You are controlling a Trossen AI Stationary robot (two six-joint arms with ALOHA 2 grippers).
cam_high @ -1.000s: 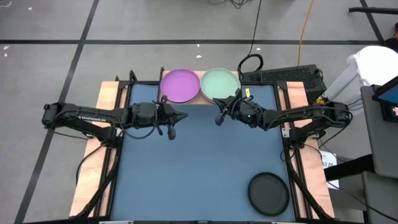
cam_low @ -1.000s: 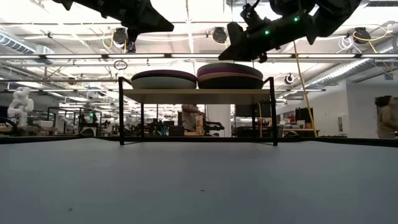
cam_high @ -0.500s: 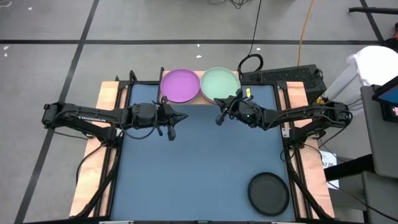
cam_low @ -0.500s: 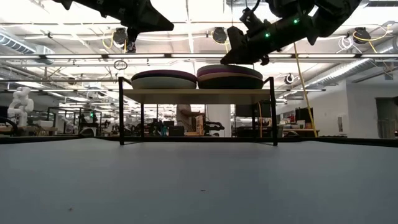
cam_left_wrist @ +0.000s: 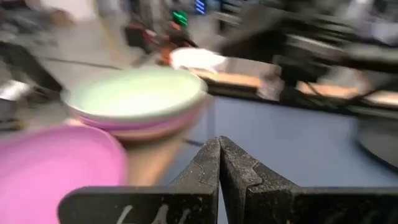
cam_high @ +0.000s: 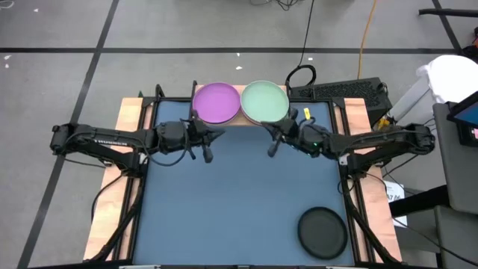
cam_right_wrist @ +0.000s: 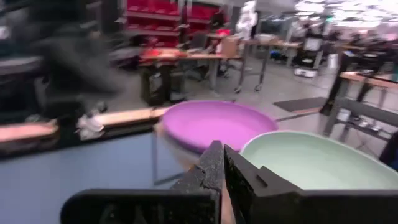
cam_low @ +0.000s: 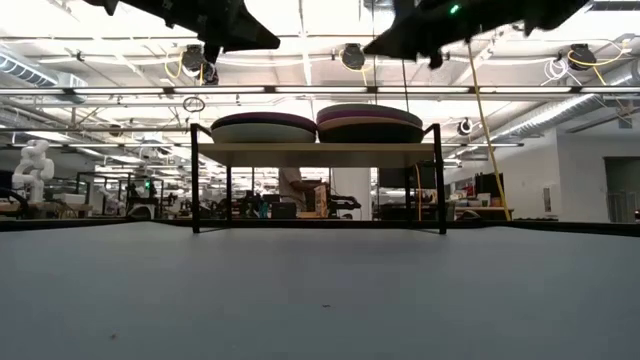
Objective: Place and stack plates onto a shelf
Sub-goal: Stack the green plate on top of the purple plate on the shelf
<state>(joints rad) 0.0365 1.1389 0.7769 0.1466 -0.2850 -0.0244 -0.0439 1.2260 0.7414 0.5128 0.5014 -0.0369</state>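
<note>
Two closed, empty pincers, left [cam_high: 208, 139] beside purple plate [cam_high: 216, 102], right [cam_high: 271, 137] beside mint plate [cam_high: 264, 101]

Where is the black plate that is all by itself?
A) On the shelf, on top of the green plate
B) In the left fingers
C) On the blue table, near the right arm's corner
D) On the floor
C: the black plate lies alone on the table, far from the shelf, and neither arm holds it.
</note>
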